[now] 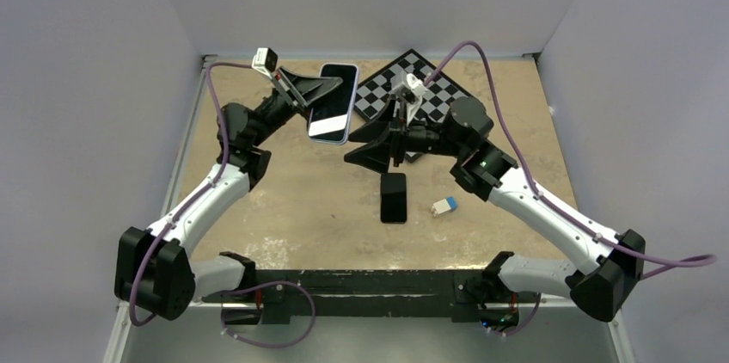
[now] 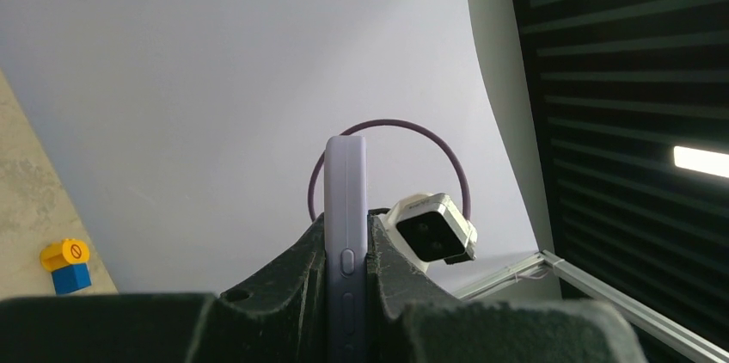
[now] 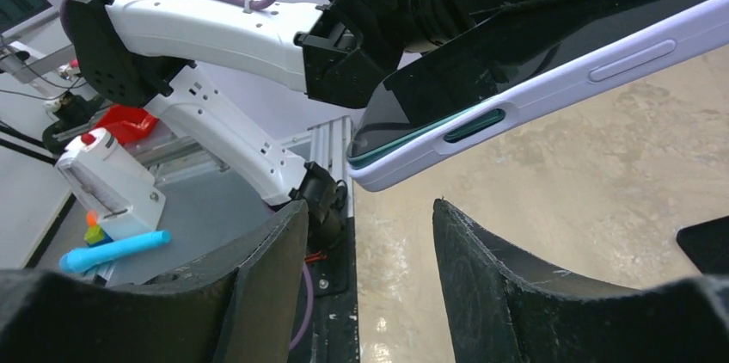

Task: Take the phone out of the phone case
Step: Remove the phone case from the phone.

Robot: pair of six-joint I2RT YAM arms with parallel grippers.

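Left hand [image 1: 335, 85] tight on one phone case [image 1: 331, 118], right hand [image 3: 368, 225] spread near one phone [image 1: 394, 197]

This is a robotics lab, set up as a closed test cell. Plain pale grey wall panels [image 1: 370, 2] box in a beige speckled bench [image 1: 284, 208] edged with bare aluminium rails [image 1: 185, 156]. Two white-and-black jointed robot arms [image 1: 206, 199] are bolted to a black bar at the lower edge of the top view, trailing purple cables [image 1: 481, 62]. A black-and-white checkerboard panel [image 1: 438, 96] lies at the upper middle. On the right of the left wrist view is a dark slatted ceiling [image 2: 619, 122] with strip lights [image 2: 701, 161]. At the left of the right wrist view, a white boxy device [image 3: 112, 182] and a blue cylinder [image 3: 116, 249] sit beside the bench.
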